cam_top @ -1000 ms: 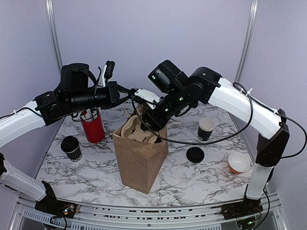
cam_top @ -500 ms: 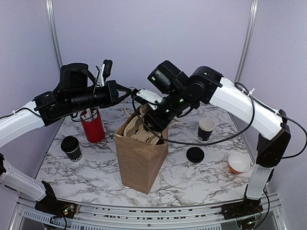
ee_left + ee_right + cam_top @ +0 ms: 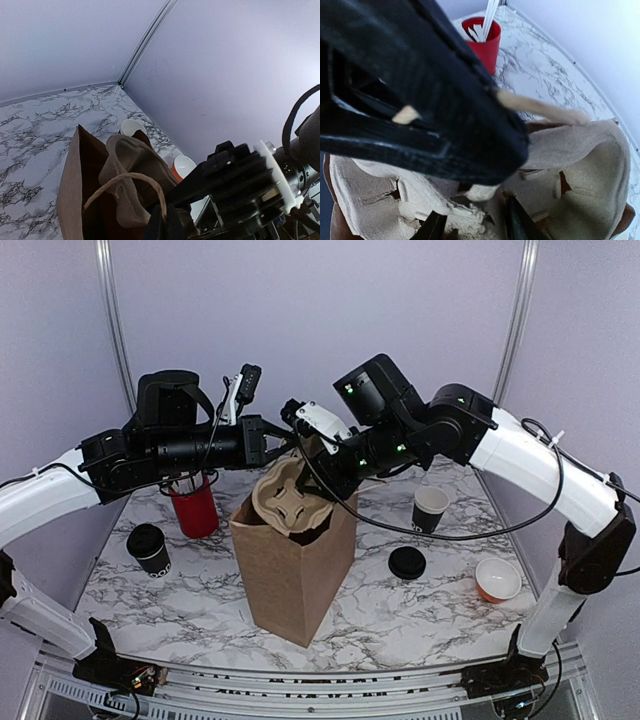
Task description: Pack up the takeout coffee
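The coffee cup (image 3: 150, 548), black with its lid on, stands on the marble bench (image 3: 200, 610) at the left side, near a red cup (image 3: 195, 505) that holds white sticks, and well apart from both arms. A brown paper bag (image 3: 290, 575) stands upright in the middle of the bench, and a pulp cup carrier (image 3: 290, 502) sticks out of its mouth at a tilt. The left tool (image 3: 164, 222) reaches in from the left above the bag and is clenched on the bag's twine handle (image 3: 125, 181), which loops up out of its closed fingers. The right tool (image 3: 476, 226) comes in from the right and points down into the carrier; its fingers (image 3: 434, 227) stand somewhat apart with pulp between them (the left tool fills most of that wrist view), and I cannot tell whether they pinch the carrier or merely rest on it. To the right of the bag stand an open black cup (image 3: 430, 508) with a white rim, a loose black lid (image 3: 407, 562) lying flat nearer the front, and an orange cup (image 3: 497, 580) with a white inside close to the right edge.
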You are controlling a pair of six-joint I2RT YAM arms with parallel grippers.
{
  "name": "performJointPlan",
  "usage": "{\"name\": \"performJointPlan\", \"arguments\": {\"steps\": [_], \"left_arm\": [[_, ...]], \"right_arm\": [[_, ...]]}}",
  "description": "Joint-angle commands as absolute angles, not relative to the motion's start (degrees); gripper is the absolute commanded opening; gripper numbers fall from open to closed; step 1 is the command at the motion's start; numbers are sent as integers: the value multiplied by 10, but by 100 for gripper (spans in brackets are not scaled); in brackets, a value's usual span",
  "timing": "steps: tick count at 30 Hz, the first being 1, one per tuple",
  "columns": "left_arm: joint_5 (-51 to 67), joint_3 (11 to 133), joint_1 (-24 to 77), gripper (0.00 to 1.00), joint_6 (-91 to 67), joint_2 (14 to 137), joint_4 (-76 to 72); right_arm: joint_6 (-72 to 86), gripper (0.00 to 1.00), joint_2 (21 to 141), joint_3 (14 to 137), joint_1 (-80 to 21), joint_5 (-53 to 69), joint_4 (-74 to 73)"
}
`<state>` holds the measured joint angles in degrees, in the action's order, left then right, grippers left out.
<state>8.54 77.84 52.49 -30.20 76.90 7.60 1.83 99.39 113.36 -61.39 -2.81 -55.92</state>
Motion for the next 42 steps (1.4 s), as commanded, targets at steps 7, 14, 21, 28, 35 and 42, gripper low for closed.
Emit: {"name": "performJointPlan", "arguments": {"steps": [7,14,21,28,35,42], "left_arm": [[104,809,522,0,-285,766,68],[107,816,519,0,-281,770,68],[100,811,507,0,-289,770,73],[99,813,503,0,-288,772,78],[73,811,499,0,-289,766,84],[17,806,495,0,-296,758,93]], "right_arm": [[-14,38,947,1063,-590,39,-393],[-11,37,935,1023,-575,58,-373],[5,33,921,1023,-573,35,-409],[16,27,937,1038,-574,37,-476],[17,25,949,1056,-583,42,-532],[26,23,962,1053,-601,39,-566]]}}
